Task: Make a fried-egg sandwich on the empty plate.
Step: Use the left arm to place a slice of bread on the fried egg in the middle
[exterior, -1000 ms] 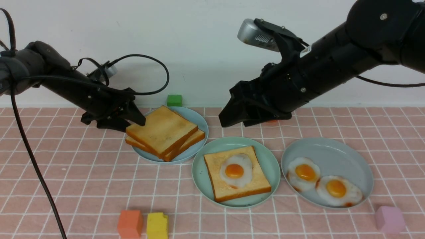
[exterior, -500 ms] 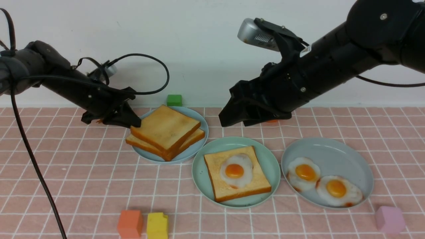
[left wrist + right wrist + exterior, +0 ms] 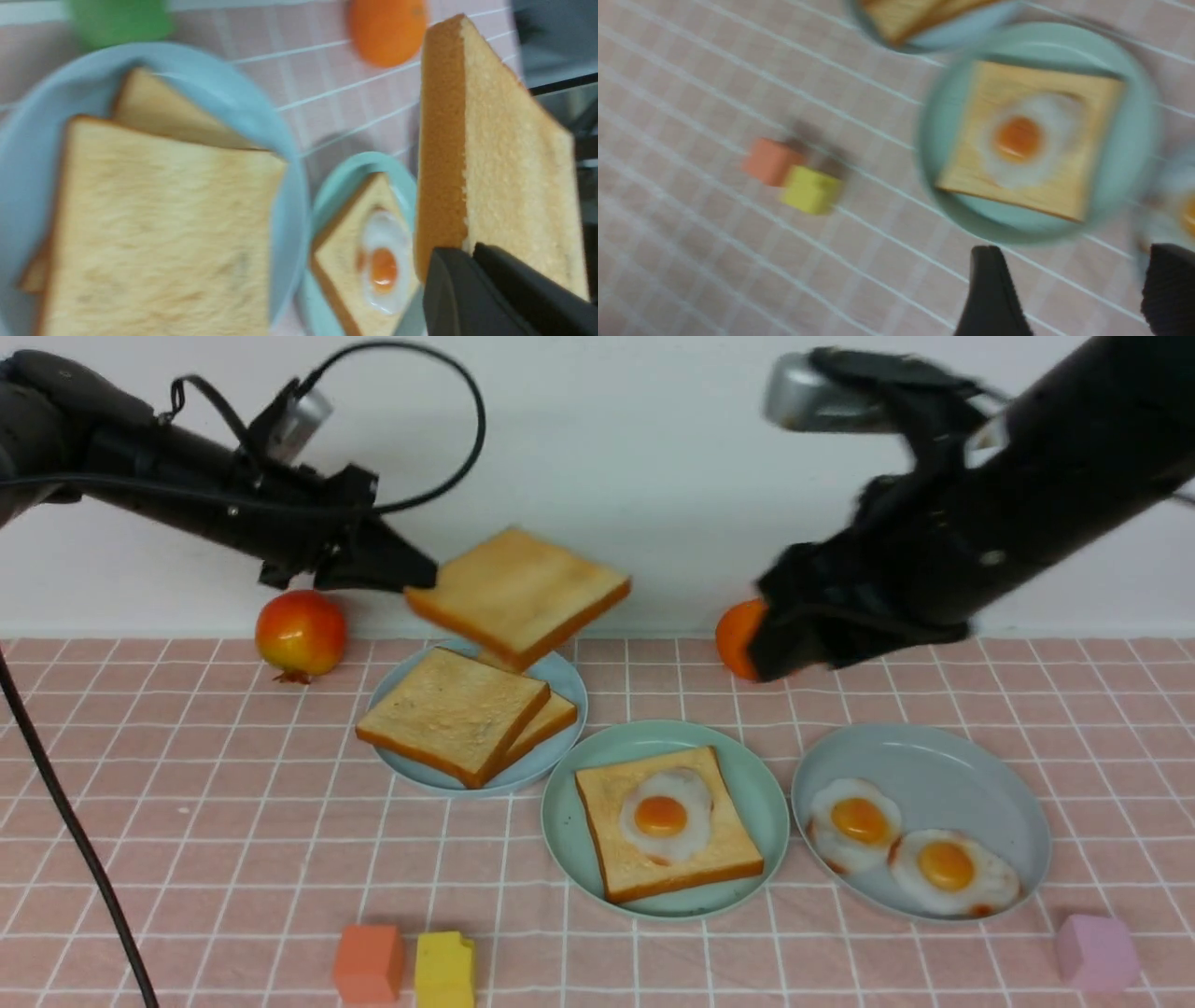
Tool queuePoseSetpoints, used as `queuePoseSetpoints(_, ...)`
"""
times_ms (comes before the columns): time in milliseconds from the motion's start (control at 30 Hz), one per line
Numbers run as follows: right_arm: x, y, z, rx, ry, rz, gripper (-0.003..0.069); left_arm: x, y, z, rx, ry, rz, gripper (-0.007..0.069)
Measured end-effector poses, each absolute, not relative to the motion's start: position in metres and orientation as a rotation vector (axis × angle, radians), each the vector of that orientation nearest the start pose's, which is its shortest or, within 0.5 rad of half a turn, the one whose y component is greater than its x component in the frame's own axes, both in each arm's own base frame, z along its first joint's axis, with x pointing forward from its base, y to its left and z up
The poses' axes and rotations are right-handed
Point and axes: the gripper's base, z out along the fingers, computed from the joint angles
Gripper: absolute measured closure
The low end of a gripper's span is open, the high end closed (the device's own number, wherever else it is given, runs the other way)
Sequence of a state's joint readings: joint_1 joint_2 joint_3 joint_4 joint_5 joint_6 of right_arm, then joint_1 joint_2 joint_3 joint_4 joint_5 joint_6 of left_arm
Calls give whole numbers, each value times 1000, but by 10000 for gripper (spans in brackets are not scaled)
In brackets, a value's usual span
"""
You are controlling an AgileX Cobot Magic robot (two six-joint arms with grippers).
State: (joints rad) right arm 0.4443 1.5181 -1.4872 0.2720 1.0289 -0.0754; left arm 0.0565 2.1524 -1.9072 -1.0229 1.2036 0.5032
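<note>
The upper slice (image 3: 518,595) (square, golden, brown-crusted) hangs tilted, upper centre-left of the frame. Lower centre, the green plate (image 3: 771,845) lies flat, bearing the bottom slice (image 3: 611,812), topped by the egg (image 3: 660,816), white with an orange yolk.

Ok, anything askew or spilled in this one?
Nothing spilled. The toast in the left hand hangs tilted, gripped at one edge only; the egg on the mint-green plate's toast looks fine.
</note>
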Motion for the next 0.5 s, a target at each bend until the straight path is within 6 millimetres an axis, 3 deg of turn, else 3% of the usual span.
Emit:
queuePoseSetpoints(167,261,140,386,-496,2486,414,217,441,-89,236,309,2498,-1292,583)
queuePoseSetpoints(267,250,133,390,-487,2469,409,229,424,-121,215,574,2474,-1289,583)
queuePoseSetpoints(300,249,133,390,-487,2468,409,229,423,-122,214,593,2468,-1286,583)
queuePoseSetpoints(367,245,131,393,-485,2458,411,236,418,-142,211,803,2374,-1218,583)
queuePoseSetpoints(500,245,131,393,-484,2456,412,238,423,-155,210,925,2258,-1059,583)
